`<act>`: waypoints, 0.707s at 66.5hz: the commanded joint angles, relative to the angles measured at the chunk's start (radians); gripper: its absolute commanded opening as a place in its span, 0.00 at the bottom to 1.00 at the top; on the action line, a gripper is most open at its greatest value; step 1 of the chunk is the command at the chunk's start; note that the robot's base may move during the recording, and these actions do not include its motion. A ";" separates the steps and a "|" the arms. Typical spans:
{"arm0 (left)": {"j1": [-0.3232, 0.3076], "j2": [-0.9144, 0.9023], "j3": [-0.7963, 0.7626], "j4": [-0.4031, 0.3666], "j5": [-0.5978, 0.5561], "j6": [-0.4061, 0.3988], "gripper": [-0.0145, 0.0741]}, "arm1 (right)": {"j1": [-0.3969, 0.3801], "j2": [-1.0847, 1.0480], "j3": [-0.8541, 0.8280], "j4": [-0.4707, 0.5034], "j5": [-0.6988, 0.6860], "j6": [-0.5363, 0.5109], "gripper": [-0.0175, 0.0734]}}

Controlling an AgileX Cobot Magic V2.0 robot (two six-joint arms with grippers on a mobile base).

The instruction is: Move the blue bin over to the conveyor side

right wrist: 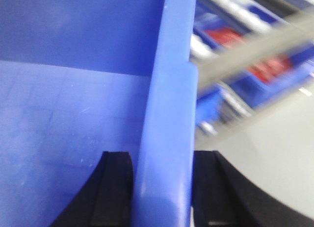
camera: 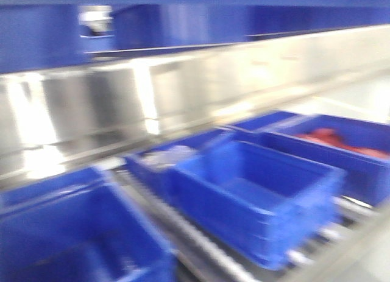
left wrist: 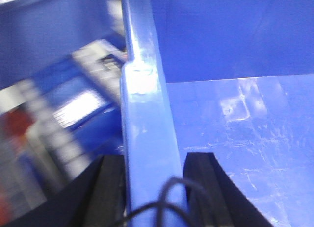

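One blue bin (left wrist: 230, 124), glossy, scuffed floor, thick rim. My left gripper (left wrist: 153, 188) and right gripper (right wrist: 162, 188) each clamp its rim. Front view blurry: at least four other bins (camera: 256, 190).

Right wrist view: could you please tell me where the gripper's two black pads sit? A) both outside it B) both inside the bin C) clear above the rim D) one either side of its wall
D: the right gripper straddles a wall of the blue bin, one pad inside, one outside.

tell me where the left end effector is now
In the left wrist view, bottom centre, the left end effector straddles the rim of the blue bin.
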State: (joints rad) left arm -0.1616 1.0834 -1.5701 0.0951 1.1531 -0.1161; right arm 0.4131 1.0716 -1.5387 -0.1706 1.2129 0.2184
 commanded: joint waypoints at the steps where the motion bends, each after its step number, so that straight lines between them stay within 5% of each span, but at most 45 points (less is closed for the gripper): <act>1: -0.007 -0.020 -0.018 0.018 -0.097 0.018 0.15 | -0.001 -0.025 -0.017 -0.059 -0.095 -0.026 0.12; 47: -0.007 -0.020 -0.018 0.018 -0.097 0.018 0.15 | -0.001 -0.025 -0.017 -0.059 -0.095 -0.026 0.12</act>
State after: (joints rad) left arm -0.1616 1.0834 -1.5701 0.0932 1.1528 -0.1161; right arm 0.4131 1.0710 -1.5387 -0.1723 1.2129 0.2184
